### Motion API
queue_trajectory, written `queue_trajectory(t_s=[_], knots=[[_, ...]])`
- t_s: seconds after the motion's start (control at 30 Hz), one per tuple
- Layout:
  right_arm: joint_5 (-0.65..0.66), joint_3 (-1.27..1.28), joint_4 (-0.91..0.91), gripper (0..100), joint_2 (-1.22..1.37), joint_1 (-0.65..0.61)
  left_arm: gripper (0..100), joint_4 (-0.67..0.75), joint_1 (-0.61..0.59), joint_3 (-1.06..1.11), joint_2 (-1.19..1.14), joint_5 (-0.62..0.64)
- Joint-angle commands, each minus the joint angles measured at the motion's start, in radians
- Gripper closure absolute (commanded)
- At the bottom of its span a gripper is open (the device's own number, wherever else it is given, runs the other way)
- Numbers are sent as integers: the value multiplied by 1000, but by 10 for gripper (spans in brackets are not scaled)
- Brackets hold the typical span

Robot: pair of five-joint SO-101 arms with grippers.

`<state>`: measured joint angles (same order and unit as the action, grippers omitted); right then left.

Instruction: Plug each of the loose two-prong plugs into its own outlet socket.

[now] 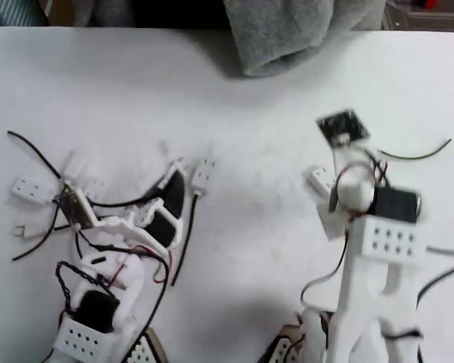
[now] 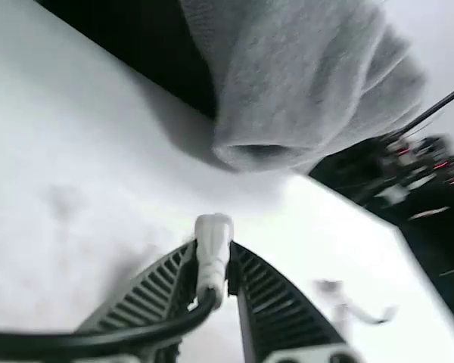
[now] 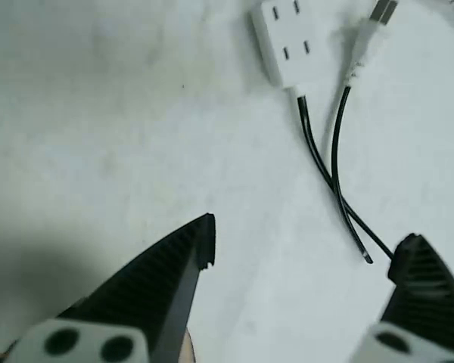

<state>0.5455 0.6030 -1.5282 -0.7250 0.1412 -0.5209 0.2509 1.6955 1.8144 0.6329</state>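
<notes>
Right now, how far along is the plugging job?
Done: nothing looks seated. The outlet socket below the right arm shows empty slots, and a loose two-prong plug lies beside it.
In hand: the left gripper is shut on a white plug, clear of any socket.
Left: all the insertions. The right gripper is open and holds nothing.

Nothing is reading as text, number or sign on the white outlet block [image 3: 284, 38] or the plug [image 2: 212, 242], and the small dark board [image 1: 342, 127] is possibly carrying marks that are blurring past reading.
</notes>
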Motion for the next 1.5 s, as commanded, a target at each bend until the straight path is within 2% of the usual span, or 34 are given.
queue_trajectory(t_s=[0.0, 0.07, 0.1, 0.17, 0.23, 0.37, 0.57, 0.67, 0.8, 1.03, 1.2, 1.3, 1.47], knots=[[20, 249, 107, 637, -160, 44, 975, -37, -108, -2, 8, -397], [18, 336, 148, 637, -200, 42, 976, -44, -168, -2, 8, -586], [11, 374, 168, 637, -214, 39, 976, -46, -191, -2, 8, -623], [-40, 433, 216, 637, -225, 39, 976, -66, -237, -5, 8, -635], [-57, 474, 260, 637, -219, 44, 976, -143, -278, -46, 8, -655], [-64, 531, 331, 637, -182, 42, 976, -282, -291, -175, 7, -767], [-87, 617, 489, 637, -67, 39, 976, -302, -348, -334, -53, -775], [-103, 638, 562, 637, 8, 39, 976, -292, -348, -440, -255, -775], [-107, 638, 601, 637, 77, 39, 976, -345, -341, -717, -685, -776], [-107, 638, 605, 637, 76, 39, 976, -830, -295, -1379, -1351, -930], [-107, 638, 605, 637, 76, 39, 976, -1079, -254, -1726, -1629, -916], [-107, 638, 605, 637, 76, 39, 976, -1149, -222, -1815, -1776, -786], [-107, 640, 605, 637, 76, 39, 976, -1169, -125, -1861, -1966, -546]])
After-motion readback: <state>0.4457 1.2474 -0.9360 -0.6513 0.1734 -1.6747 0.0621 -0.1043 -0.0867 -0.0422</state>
